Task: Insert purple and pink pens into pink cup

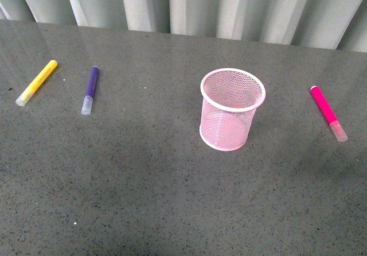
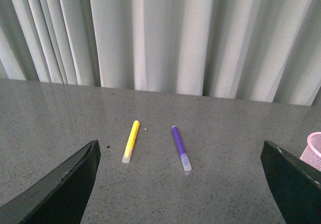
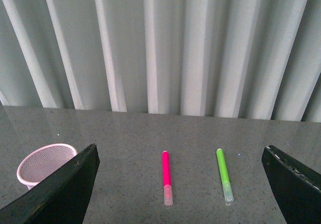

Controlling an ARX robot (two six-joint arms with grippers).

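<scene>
One purple pen (image 1: 90, 89) and one pink pen (image 1: 328, 113), both clear-capped, lie flat near the left and right edges of the bench (image 1: 143, 204), well apart from the one upright pink mesh cup (image 1: 228, 127) mid-bench. One yellow pen (image 1: 36, 82) lies beside the purple, nearer the left edge; one green pen (image 3: 224, 176) lies beside the pink. The left gripper (image 2: 179, 146) and right gripper (image 3: 180, 147) have fingers spread wide, empty.
</scene>
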